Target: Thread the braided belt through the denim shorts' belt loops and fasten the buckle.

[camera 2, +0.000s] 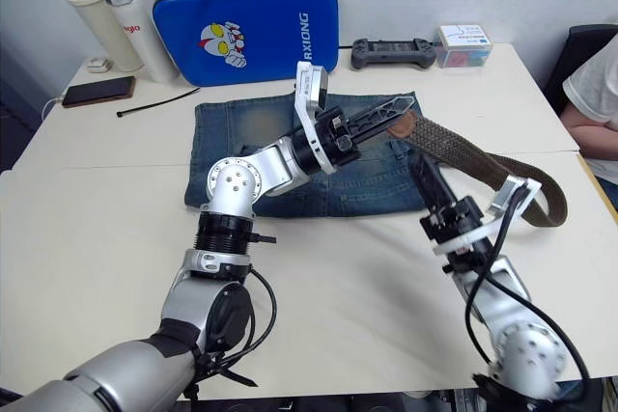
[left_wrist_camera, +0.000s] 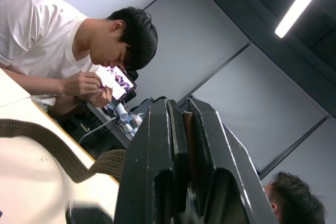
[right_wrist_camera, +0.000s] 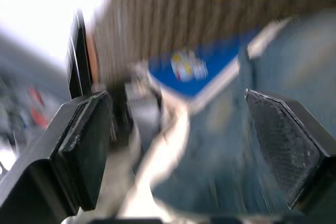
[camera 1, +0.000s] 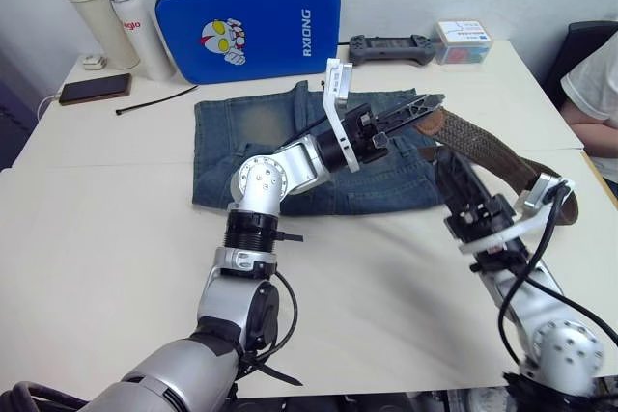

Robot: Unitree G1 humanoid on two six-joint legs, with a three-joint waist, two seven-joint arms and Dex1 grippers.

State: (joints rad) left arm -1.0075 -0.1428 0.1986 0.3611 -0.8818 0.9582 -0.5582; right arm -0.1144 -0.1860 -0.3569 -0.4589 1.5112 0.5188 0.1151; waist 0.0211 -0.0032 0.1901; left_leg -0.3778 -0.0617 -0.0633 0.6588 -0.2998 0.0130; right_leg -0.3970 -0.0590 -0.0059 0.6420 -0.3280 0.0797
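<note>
I use the shorts (camera 1: pixel 290 156) as my landmark. They lie flat in the middle of a pale table (camera 1: pixel 386 267), with the waistband end to my right.

My left gripper (camera 1: pixel 425 106) is over the right end of the shorts. Its two black fingers are pressed together on the end of the belt (camera 1: pixel 488 153), and they hold that end up off the denim. From there the brown belt runs away from the shorts to my right, bends down, and loops back on the table past the right edge of the shorts.

My right gripper (camera 2: pixel 422 173) is just by the right edge of the shorts, under the lifted belt. Its fingers (right_wrist_camera: pixel 84 145) are spread wide with nothing between them. In the right wrist view the belt passes across above them.

Behind the shorts stands a blue case (camera 1: pixel 249 24) with a cartoon face on it. Left of the case are two tall bottles (camera 1: pixel 121 24), a phone (camera 1: pixel 95 89), and a thin black cable tie (camera 1: pixel 154 100). Right of the case are a black game controller (camera 1: pixel 391 47) and a small box (camera 1: pixel 462 42).

A person (camera 1: pixel 597 94) in a white shirt sits at the right side of the table. In the left wrist view this person looks down at a phone. The room has grey wall panels and a long ceiling light (left_wrist_camera: pixel 304 1).
</note>
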